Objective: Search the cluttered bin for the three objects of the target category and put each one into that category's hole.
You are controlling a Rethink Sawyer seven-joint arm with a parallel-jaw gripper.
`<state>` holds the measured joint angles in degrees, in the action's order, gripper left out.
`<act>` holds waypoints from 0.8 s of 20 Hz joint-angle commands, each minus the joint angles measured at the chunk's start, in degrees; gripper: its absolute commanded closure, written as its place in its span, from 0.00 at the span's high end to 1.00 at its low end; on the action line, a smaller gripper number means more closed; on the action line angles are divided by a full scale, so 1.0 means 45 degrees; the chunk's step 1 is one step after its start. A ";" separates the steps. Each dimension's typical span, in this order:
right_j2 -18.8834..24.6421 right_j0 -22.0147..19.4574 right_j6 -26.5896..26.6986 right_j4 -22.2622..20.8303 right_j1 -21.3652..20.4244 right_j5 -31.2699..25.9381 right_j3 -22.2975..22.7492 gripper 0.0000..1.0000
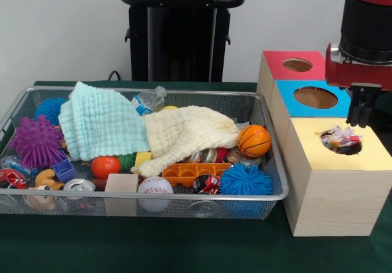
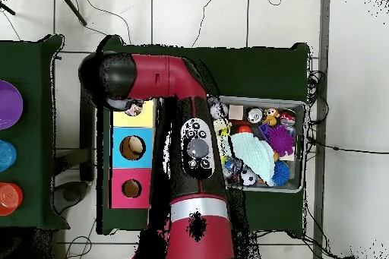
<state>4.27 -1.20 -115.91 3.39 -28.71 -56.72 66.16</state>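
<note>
Gripper [image 1: 360,115] hangs above the yellow box's hole [image 1: 341,141], touching nothing, fingers close together with nothing between them. At left, the wire bin [image 1: 24,201] holds a purple spiky ball [image 1: 35,141], mint cloth [image 1: 101,125], cream cloth [image 1: 184,132] and small basketball [image 1: 253,140]. Crumpled wrappers [image 1: 340,138] sit in the yellow box's hole.
</note>
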 commanded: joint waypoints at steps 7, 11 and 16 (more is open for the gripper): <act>0.0912 -0.0093 -0.0191 -0.0352 0.1932 0.0511 0.0161 0.00; 0.0881 -0.0077 -0.0173 -0.0362 0.2190 0.0422 -0.0223 0.00; 0.1014 0.0009 -0.0217 -0.0149 0.2316 0.0014 -0.0597 0.00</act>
<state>4.27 -1.10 -115.91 3.31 -20.86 -56.33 63.72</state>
